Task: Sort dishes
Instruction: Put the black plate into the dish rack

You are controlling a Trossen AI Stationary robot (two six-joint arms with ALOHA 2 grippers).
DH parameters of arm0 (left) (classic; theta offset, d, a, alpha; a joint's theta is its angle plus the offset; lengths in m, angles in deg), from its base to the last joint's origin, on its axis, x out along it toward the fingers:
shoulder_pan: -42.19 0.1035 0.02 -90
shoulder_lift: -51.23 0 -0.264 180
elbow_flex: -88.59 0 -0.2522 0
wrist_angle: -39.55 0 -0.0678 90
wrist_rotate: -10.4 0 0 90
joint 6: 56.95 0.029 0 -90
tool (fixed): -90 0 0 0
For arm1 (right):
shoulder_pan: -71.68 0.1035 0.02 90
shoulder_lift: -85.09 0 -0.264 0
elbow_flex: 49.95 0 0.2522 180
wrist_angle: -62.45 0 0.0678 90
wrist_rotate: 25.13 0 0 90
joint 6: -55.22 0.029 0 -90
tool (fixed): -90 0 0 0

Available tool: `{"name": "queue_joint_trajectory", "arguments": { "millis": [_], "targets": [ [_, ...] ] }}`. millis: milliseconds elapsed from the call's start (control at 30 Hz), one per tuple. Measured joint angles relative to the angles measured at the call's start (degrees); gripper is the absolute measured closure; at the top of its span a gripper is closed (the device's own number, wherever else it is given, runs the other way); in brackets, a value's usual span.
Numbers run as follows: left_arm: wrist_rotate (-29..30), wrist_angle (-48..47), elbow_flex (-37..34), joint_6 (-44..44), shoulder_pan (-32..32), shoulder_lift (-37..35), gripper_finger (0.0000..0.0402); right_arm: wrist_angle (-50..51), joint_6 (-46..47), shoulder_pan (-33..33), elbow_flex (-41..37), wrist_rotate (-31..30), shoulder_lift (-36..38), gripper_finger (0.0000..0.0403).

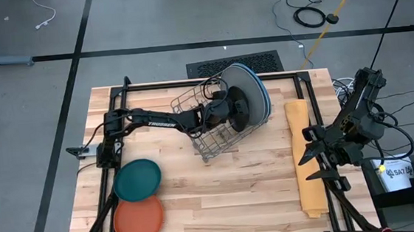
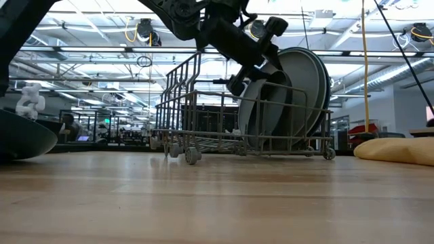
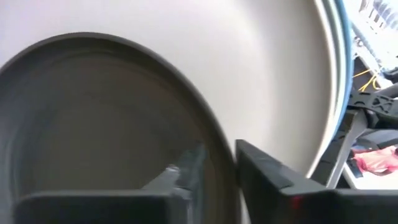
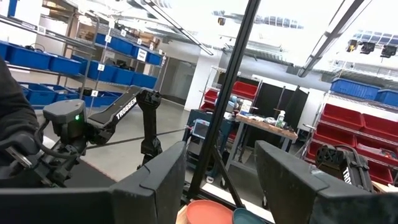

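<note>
Teal plate (image 1: 137, 178): near left edge of table (image 1: 221, 196), lying flat, clear of rack. Orange plate (image 1: 138, 218): at near left corner, lying flat, rim just under or touching teal plate's rim; which of the two cannot be told.

Left gripper (image 1: 225, 108): reached across into wire rack (image 1: 211, 127) at middle of table towards far edge. Fingers (image 3: 261, 171) narrowed around rim of black plate (image 3: 93, 124), one on each face; pinch looks made or nearly made, firmness not certain.

Black plate: on edge in rack, frontmost of stack. Behind it, grey plate (image 3: 261, 68), then blue plates (image 1: 263, 97), all upright and leaning close together; the two blues hard to separate here.

Handling, as judged: thin rigid plastic, light, smooth and likely slippery; unlikely to break, likely to swing or slide in a shallow pinch. Best hold at upper rim, fingers well past the lip, lifted straight out of the wires so as not to drag the grey plate or shift the light rack.

Folded cloth (image 1: 303, 156): along right edge of table.

Right gripper (image 1: 316, 161): waiting over right edge above cloth, fingers part open, nothing held.
</note>
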Motion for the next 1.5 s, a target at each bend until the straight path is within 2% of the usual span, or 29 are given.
{"name": "queue_joint_trajectory", "arguments": {
  "millis": [133,700,1100,1500],
  "targets": [
    [-0.41,0.64,0.06,-0.2,-0.04,0.0,0.0387,0.0,0.04,0.0,0.0,0.0,0.0,0.0218],
    [-0.36,7.55,-0.26,0.14,-3.81,-0.63,0.04,0.11,0.59,0.0,0.0,0.0,-0.02,0.0218],
    [12.83,10.51,-0.2,-0.07,-8.71,-0.68,0.0401,0.48,1.2,0.0,0.0,0.0,0.0,0.0218],
    [27.63,6.35,-0.37,-0.69,-11.8,-0.79,0.0401,0.48,1.44,0.0,0.0,0.0,0.0,0.0218]
  ]
}}
